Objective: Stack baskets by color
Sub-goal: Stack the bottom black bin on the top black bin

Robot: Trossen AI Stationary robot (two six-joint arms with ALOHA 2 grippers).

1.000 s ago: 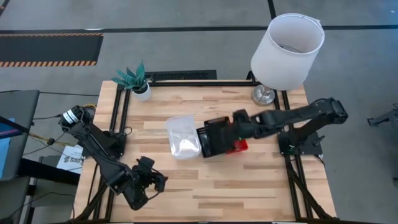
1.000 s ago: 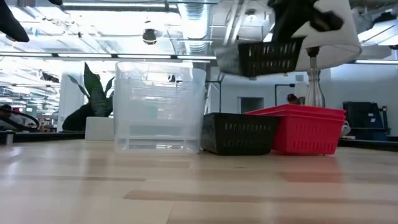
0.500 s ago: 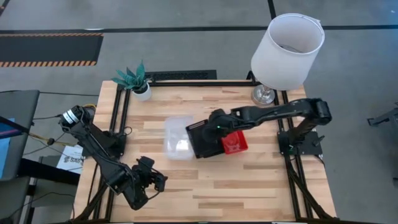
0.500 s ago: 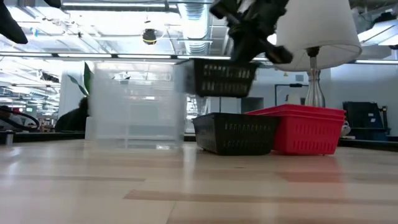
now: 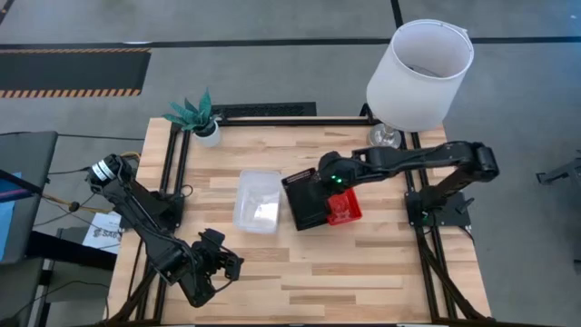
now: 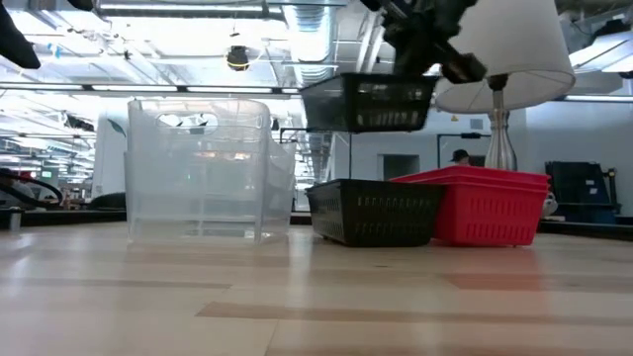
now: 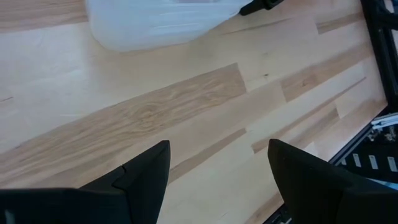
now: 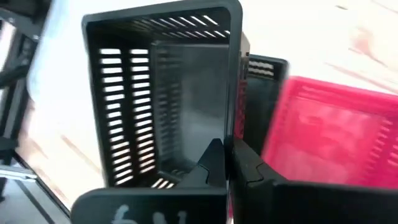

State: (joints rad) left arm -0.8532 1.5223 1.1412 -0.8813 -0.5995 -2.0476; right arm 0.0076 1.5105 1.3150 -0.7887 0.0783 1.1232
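since before, right gripper [image 8: 225,163] carried its pinched black perforated plastic basket [image 6: 368,102] back above the black basket on the desk [image 6: 374,212], ready for stacking; left gripper [image 7: 214,171] rests spread.

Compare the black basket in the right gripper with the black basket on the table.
The held black basket hangs in the air, pinched by one wall in the shut right gripper; the black basket on the table rests on the wood, ungripped. The held one hangs free of any other basket; the resting one stands right beside the red baskets. Both are black, slotted and look alike in size.
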